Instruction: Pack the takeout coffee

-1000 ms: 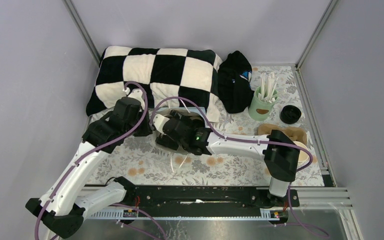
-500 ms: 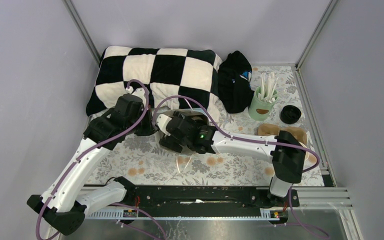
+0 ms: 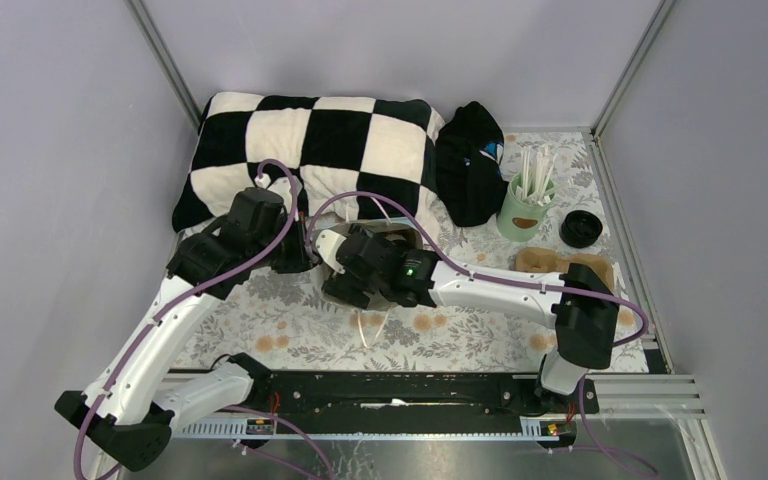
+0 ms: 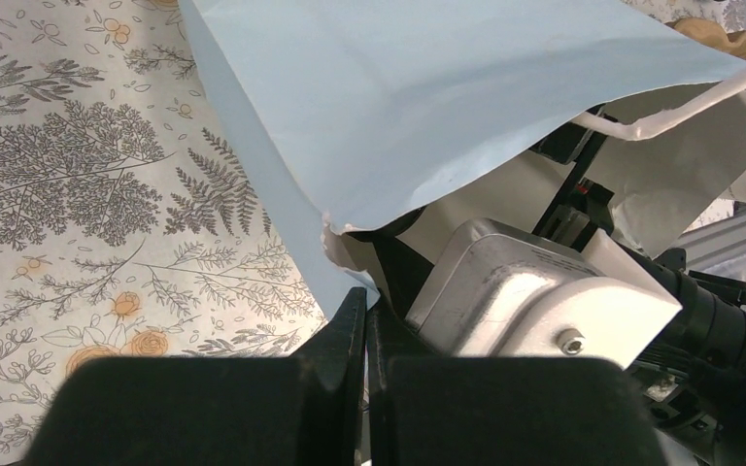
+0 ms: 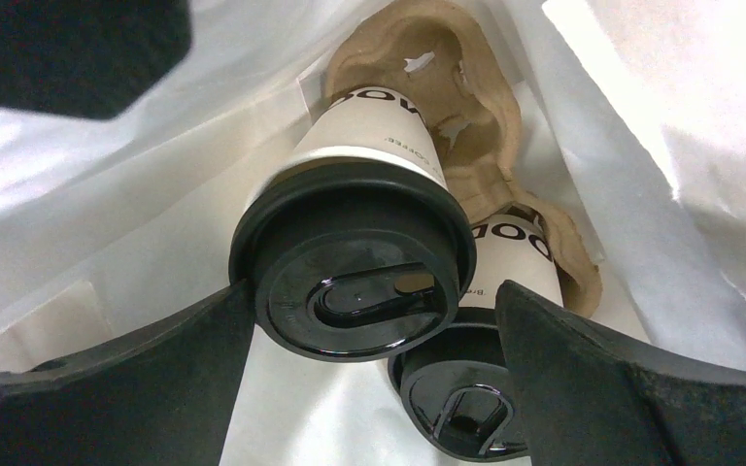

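We pinch the bag (image 4: 427, 97) by its rim in the left gripper (image 4: 364, 320), jaws closed on the paper, probably to hold its mouth wide for the other arm. Our right gripper (image 5: 374, 291) reaches inside with jaws apart, flanking a lid (image 5: 350, 282) without clamping it. We count two cups (image 5: 374, 136) in the bag, each lidded, seated in one carrier (image 5: 398, 58); the second lies at 5 o'clock of the first. Outside, at 3 o'clock of the bag, sit one spare carrier (image 3: 540, 260) and one loose lid (image 3: 580, 228).
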Robot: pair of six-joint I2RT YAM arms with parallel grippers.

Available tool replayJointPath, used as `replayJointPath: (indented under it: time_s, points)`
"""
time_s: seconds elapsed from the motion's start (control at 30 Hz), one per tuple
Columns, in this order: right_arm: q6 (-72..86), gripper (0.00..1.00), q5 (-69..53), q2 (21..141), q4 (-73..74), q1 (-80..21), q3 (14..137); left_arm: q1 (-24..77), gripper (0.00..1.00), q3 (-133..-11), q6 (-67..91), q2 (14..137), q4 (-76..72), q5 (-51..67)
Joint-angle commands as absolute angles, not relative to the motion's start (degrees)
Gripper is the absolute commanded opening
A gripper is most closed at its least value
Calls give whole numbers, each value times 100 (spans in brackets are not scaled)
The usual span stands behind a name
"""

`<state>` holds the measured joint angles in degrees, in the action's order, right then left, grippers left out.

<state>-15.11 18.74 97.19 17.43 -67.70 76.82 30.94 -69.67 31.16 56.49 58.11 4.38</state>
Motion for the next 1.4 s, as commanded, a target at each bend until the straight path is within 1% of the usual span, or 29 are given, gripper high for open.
replayJointPath:
  time_s: [0.0, 0.47, 0.8, 1.37]
  points:
    - [-1503, 100, 1673, 9395, 1533, -6847, 7850, 3081, 0, -6910, 3176, 5672, 5405, 988]
    - [-1503, 100, 1899, 9263, 1575, -6852, 7927, 2979, 0, -6711, 3116, 5626, 5372, 1138]
    - [-1455, 100, 1832, 9210, 1680, -6847, 8055, 2971, 0, -6654, 3076, 5598, 5353, 1171]
    - [-1376, 100, 1539, 8859, 2235, -6849, 8106, 2866, 0, -7089, 3196, 5851, 5665, 939]
